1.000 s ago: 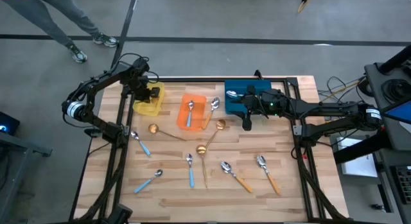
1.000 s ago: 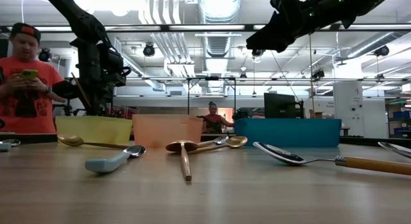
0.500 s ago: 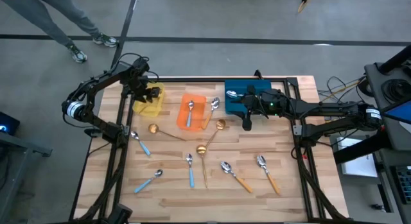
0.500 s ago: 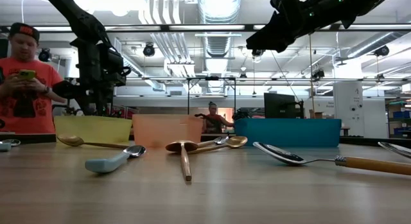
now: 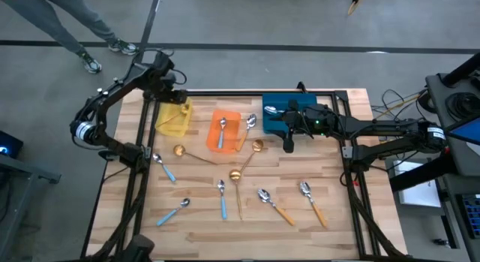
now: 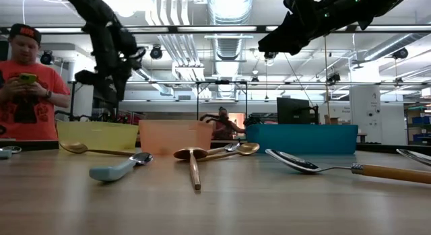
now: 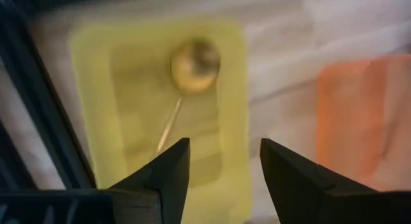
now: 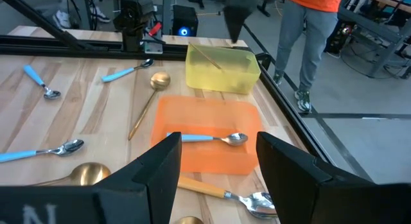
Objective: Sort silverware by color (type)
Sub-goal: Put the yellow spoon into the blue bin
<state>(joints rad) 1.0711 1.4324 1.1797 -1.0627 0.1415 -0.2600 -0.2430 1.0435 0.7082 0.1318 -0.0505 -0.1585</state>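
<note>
Roughly: gold spoons, four: one in the yellow bin [image 7: 90, 89], under the left gripper [image 7: 221, 153], whose fingers are spread and empty; three on the table [image 5: 337, 232]. Blue spoons, four seen: three on the table, one [image 5: 221, 134] in the orange bin [image 5: 231, 119]. Orange spoons, three: two near the front, one [image 5: 247, 131] at the orange bin's edge. One more spoon [image 5: 271, 109] sits in the blue bin [image 5: 268, 127], handle unclear. Right gripper [image 8: 215, 144] hangs over the blue bin, released. Plank tabletop, black frame, grey floor. A person [image 6: 27, 93] stands behind, holding a phone.
</note>
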